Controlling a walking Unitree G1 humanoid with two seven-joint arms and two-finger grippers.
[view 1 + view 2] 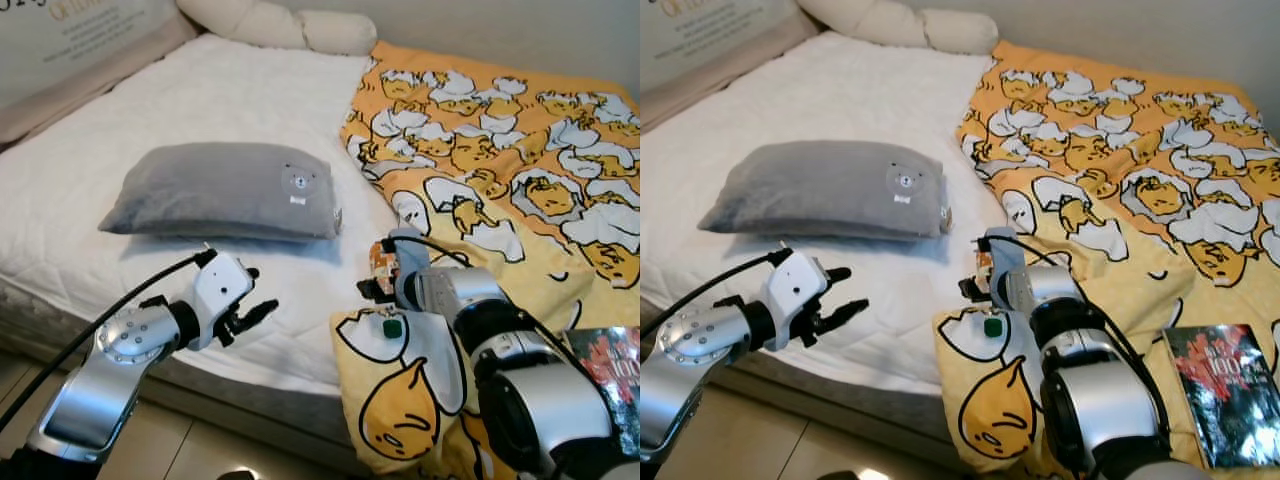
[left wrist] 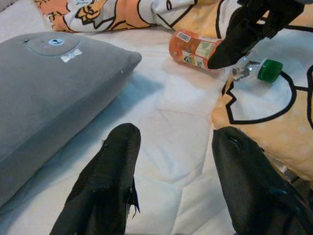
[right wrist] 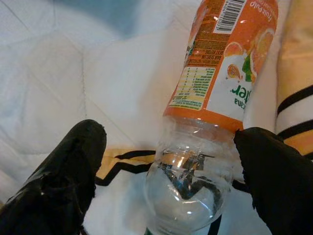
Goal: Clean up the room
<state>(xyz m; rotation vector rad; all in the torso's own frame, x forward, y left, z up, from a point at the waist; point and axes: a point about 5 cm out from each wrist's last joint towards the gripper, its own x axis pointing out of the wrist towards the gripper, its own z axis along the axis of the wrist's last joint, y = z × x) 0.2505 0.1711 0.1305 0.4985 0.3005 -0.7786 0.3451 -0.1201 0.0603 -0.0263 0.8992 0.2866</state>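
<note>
A clear plastic bottle with an orange juice label and a green cap [image 2: 198, 50] lies on its side on the bed, at the seam where the white quilted mattress cover [image 1: 220, 90] meets the yellow blanket printed with cartoon egg figures [image 1: 500, 150]; its capped end rests on the blanket's folded edge and its labelled body points onto the white cover. The right gripper [image 3: 168, 176] is down at this bottle with its two black fingers spread wide, one on each side of the clear neck part — in the right wrist view a gap shows between the bottle and the finger [image 3: 58, 171] on one side, while the other finger sits close against the bottle's shoulder, and I cannot tell whether it touches. The left gripper [image 1: 250, 315] hovers over the near edge of the mattress, its fingers apart and holding nothing, aimed toward the bottle, which lies a little way beyond it. A soft grey rectangular pillow with a small round bear patch [image 1: 225, 190] rests flat on the white cover, well apart from the bottle and just beyond the left gripper. At the head of the bed cream-coloured bolster cushions [image 1: 290, 25] lie against the wall. A dark book with a red patterned cover [image 1: 1225, 395] lies on the blanket beside the right arm.
</note>
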